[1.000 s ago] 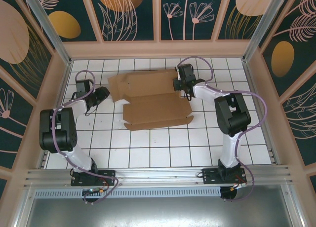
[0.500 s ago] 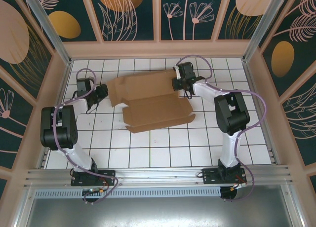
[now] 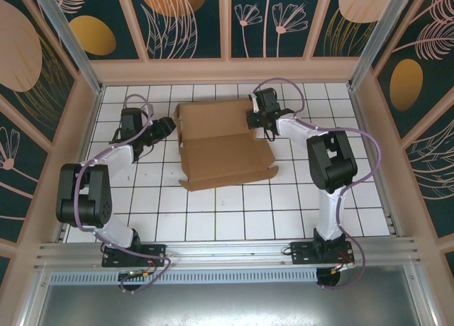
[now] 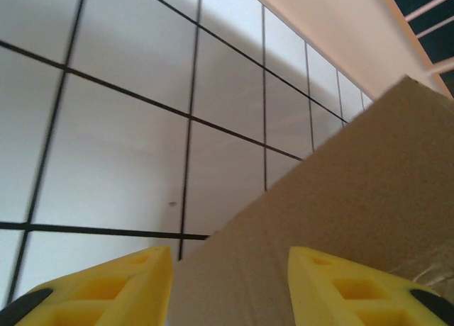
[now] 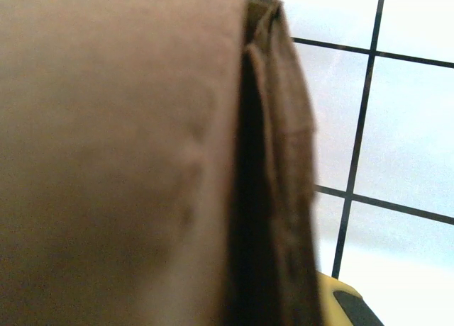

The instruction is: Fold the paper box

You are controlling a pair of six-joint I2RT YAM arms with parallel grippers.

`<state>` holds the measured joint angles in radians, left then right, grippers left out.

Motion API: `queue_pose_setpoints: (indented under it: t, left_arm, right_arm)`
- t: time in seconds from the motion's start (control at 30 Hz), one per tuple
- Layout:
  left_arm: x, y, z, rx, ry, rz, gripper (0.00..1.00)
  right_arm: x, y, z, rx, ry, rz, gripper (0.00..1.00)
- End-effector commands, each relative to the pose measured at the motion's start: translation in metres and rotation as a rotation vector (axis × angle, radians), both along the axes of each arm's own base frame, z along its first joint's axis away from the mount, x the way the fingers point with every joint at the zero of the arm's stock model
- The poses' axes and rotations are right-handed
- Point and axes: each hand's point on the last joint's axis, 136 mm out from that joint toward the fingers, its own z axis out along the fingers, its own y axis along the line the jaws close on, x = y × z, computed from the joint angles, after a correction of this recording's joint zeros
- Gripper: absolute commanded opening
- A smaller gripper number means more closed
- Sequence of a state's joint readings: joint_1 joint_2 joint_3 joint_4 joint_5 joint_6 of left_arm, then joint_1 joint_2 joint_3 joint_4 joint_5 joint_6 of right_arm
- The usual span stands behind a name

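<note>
**Top view.** The paper box (image 3: 223, 145) lies at upper centre of the table (image 3: 284, 205). Its left flap (image 3: 179, 124), spread flat a second ago, now stands folded inward, so the outline is narrower. One side fold appears to be under way. The left tool (image 3: 164, 126) has followed the flap rightward. The right tool (image 3: 253, 117) stays clenched on the box's right rear edge.

**Left wrist view.** The yellow fingers (image 4: 106, 287) stand apart, released. The cardboard face is ahead of the gap and not pinched, a detail the top view cannot resolve.

**Right wrist view.** Layered cardboard edges run close beside one yellow finger (image 5: 340, 298), consistent with the grasp.
</note>
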<state>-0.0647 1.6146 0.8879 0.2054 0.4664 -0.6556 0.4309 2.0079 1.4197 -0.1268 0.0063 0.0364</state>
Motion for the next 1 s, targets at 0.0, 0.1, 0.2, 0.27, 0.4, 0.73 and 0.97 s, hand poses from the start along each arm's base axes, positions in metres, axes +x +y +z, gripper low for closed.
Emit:
queue_pose_setpoints:
  t: [0.0, 0.1, 0.2, 0.27, 0.4, 0.73, 0.97]
  left_arm:
    - [0.009, -0.018, 0.008, 0.007, -0.028, -0.068, 0.47]
    - [0.014, -0.027, 0.012, 0.033, -0.039, -0.096, 0.48]
    - [0.017, -0.035, 0.017, 0.061, -0.049, -0.118, 0.48]
    - [0.019, -0.036, 0.018, 0.079, -0.044, -0.128, 0.48]
    - [0.024, -0.029, 0.017, 0.148, -0.029, -0.113, 0.49]
    - [0.041, -0.007, 0.003, 0.233, 0.071, 0.003, 0.49]
    - [0.012, -0.005, 0.051, 0.196, -0.035, 0.020, 0.47]
  right_arm:
    - [-0.049, -0.006, -0.071, -0.063, 0.227, 0.019, 0.00]
    - [-0.053, -0.007, -0.068, -0.052, 0.214, 0.012, 0.00]
    - [-0.055, -0.008, -0.064, -0.057, 0.185, 0.010, 0.00]
    - [-0.060, -0.004, -0.061, -0.070, 0.150, 0.035, 0.00]
    - [-0.064, -0.008, -0.061, -0.127, 0.106, 0.060, 0.00]
    - [-0.052, -0.006, -0.048, -0.176, 0.283, -0.020, 0.00]
    - [-0.058, -0.010, -0.047, -0.172, 0.313, -0.077, 0.00]
